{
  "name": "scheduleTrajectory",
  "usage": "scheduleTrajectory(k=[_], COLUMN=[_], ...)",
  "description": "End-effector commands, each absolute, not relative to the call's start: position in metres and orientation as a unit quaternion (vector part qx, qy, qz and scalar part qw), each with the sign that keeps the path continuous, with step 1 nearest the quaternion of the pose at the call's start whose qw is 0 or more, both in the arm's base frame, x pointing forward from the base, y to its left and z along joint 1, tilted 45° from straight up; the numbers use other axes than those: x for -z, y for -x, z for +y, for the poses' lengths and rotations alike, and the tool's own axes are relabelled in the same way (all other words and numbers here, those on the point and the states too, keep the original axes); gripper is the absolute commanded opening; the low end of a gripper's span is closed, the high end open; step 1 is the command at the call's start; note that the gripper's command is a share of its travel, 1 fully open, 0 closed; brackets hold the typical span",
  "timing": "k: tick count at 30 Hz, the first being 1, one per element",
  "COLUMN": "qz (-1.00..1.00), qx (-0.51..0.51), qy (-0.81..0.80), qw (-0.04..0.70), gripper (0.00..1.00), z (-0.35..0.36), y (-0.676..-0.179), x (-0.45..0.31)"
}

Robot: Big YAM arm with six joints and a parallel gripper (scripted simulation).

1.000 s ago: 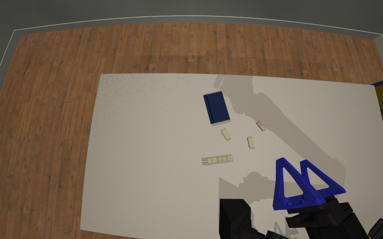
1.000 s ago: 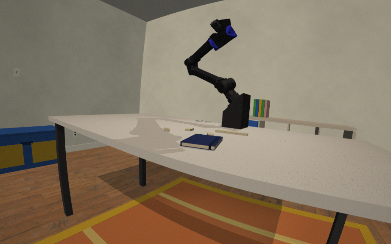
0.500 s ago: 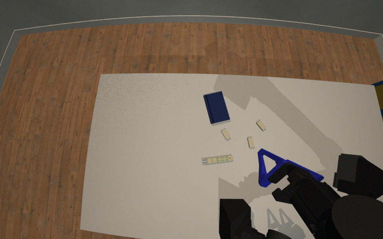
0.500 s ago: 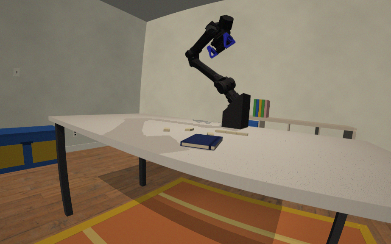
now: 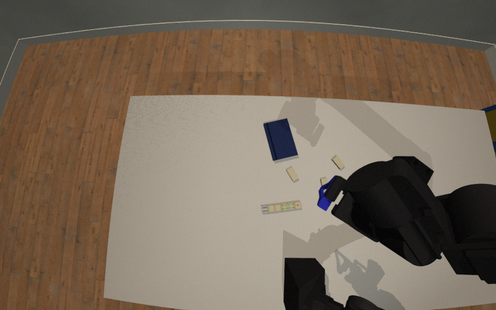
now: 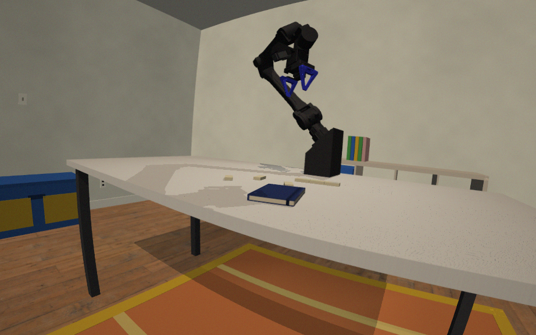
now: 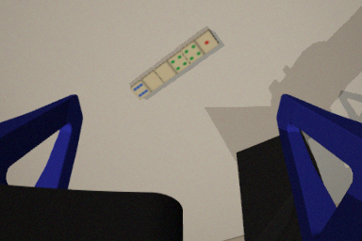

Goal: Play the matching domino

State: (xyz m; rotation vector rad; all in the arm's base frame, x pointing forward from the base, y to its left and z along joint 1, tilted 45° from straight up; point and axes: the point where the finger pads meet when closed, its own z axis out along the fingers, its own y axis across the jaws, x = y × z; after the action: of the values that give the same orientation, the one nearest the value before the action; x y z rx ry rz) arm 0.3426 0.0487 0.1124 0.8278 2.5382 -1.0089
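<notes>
The face-up domino line [image 5: 281, 207] lies flat on the white table, with a blue-striped half at its left end and a red-pip half at its right end. It also shows in the wrist view [image 7: 176, 64] and in the side view [image 6: 317, 181]. Three blank face-down dominoes lie behind it: one [image 5: 292, 174] near the book, one [image 5: 338, 162] farther right, and one [image 5: 323, 181] partly hidden by my gripper. My gripper [image 6: 299, 81] hangs high above the table, open and empty, its blue fingers wide apart.
A dark blue book [image 5: 280, 139] lies flat behind the dominoes. The black arm base [image 6: 324, 154] stands at the middle of the table's near edge. A blue cabinet [image 6: 28, 204] and a low shelf with coloured books [image 6: 357, 148] stand off the table.
</notes>
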Motion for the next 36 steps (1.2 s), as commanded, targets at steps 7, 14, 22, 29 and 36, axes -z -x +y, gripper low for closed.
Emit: scheduleTrajectory(k=[7, 14, 22, 29, 36], qz=[0.864, 0.855, 0.86, 0.863, 0.863], qx=[0.363, 0.369, 0.376, 0.365, 0.365], qy=[-0.332, -0.353, -0.336, -0.337, -0.339], qw=[0.107, 0.091, 0.081, 0.091, 0.09], gripper=[1.0, 1.0, 1.0, 1.0, 1.0], z=[0.02, 0.006, -0.009, -0.019, -0.016], y=[-0.354, -0.358, -0.35, -0.359, -0.356], x=[-0.09, -0.081, -0.061, -0.048, -0.05])
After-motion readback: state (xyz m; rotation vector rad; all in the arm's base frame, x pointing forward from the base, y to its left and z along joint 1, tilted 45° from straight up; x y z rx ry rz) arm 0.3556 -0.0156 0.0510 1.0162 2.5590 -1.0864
